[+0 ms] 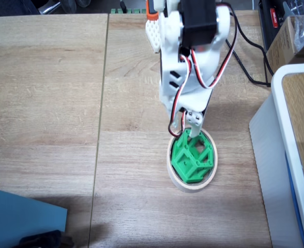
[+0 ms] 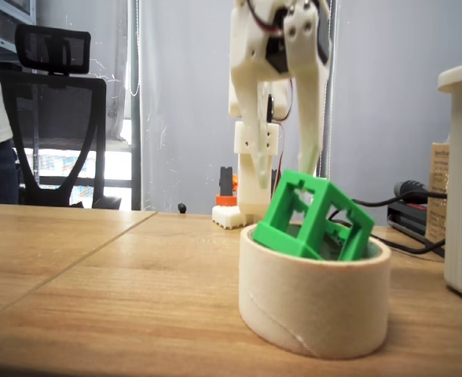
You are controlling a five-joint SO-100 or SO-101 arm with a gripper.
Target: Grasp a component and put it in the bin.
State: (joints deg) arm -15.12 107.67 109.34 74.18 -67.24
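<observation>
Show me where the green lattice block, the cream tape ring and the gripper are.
Bright green plastic lattice block [image 2: 313,216]: low fixed view, its front face.
Cream masking-tape ring [image 2: 317,302]: low fixed view, its outer wall.
White gripper [image 2: 287,161]: low fixed view, gap between its open fingers, above the block.

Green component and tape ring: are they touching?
Touching. The low fixed view shows the component sitting tilted inside the tape ring, its lower edges resting against the ring's rim.

A: Any writing, label or number you can read anywhere around the claw?

B: None. Nothing on any surface, near it or far from it, is legible in either fixed view.
</observation>
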